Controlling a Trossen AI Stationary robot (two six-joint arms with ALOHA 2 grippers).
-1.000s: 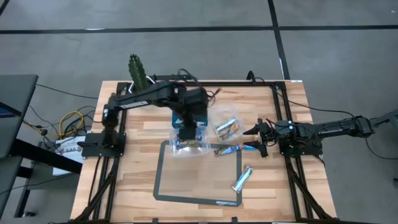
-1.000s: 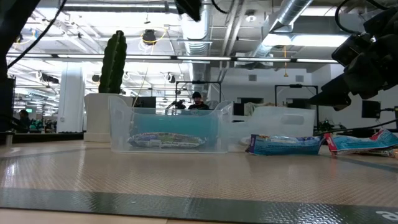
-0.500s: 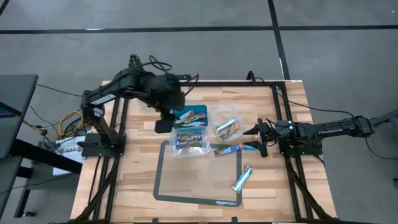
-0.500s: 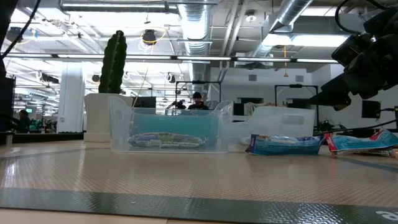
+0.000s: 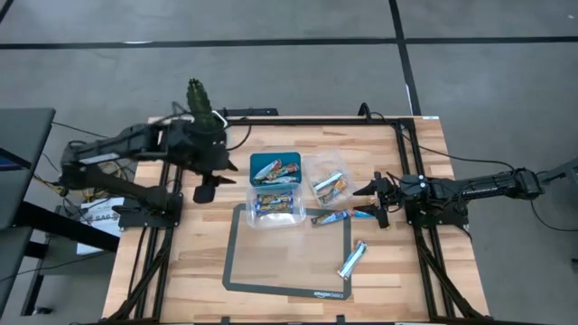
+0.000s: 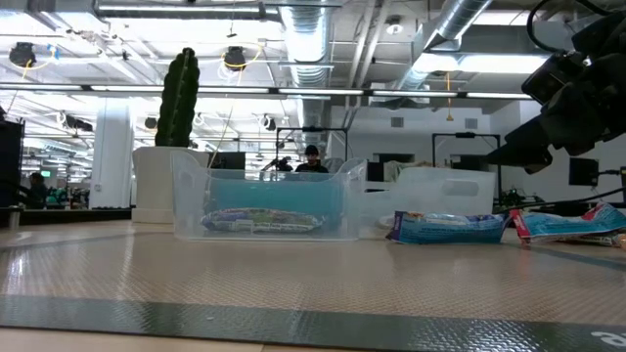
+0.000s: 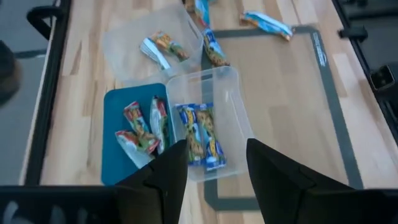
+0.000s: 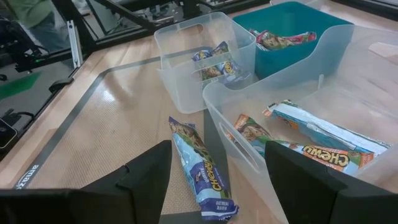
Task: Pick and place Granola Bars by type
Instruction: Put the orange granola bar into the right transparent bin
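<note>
Granola bars lie sorted in three containers. Multicoloured ones fill the teal tray [image 5: 271, 167], blue ones [image 7: 200, 142] the clear tub [image 5: 275, 207] on the mat's far edge, and silver-and-orange ones [image 8: 314, 146] a second clear tub [image 5: 330, 181]. Two loose bars lie on the grey mat, one blue [image 5: 330, 218] and one silver-blue [image 5: 351, 259]. My left gripper [image 5: 205, 191] hangs open and empty above the table, left of the tray. My right gripper [image 5: 365, 203] rests open at the right, its fingers above the table, short of the blue loose bar [image 8: 202, 165].
A potted cactus [image 5: 200, 102] stands at the table's far left corner. The grey mat [image 5: 237, 271] covers the near middle; bare wood lies to its left and right. Black frame rails [image 5: 402, 144] run along the table's sides.
My left gripper has drawn back from above the clear tub with the blue bars toward the table's left edge, staying open and tipping less steeply. The tub and the teal tray, covered by the arm before, now show in the high view.
</note>
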